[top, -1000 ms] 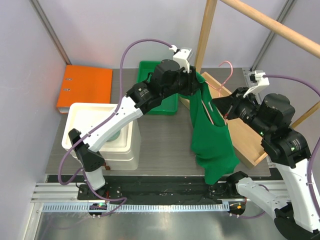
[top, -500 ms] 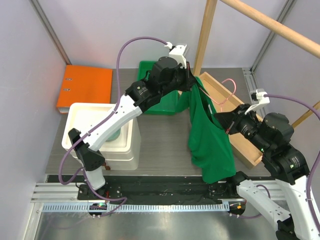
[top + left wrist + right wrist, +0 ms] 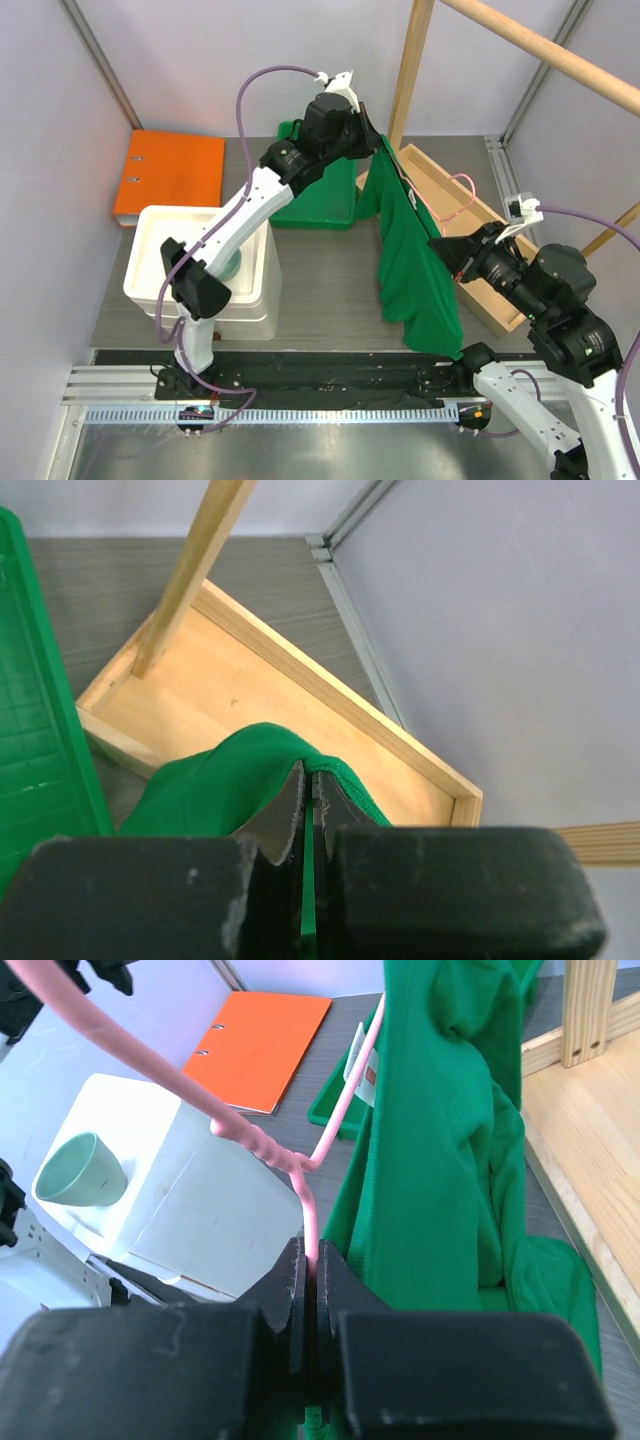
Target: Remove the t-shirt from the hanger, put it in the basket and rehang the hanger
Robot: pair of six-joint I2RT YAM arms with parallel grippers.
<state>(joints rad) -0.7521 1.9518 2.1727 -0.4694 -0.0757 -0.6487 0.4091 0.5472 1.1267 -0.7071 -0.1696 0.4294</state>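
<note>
Top external view: the green t-shirt [image 3: 415, 260] hangs in the air over the bench [image 3: 320, 270], just beside the wooden tray [image 3: 432, 172]. Left gripper [image 3: 307, 785] is pinched tight on its top edge. Right gripper [image 3: 312, 1265] is clamped on the pink wire hanger [image 3: 255, 1140], which runs up along the cloth.

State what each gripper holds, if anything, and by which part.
The left gripper pinches the t-shirt by a fold at its top edge; the right gripper clamps the hanger by the wire below its twisted neck.
</note>
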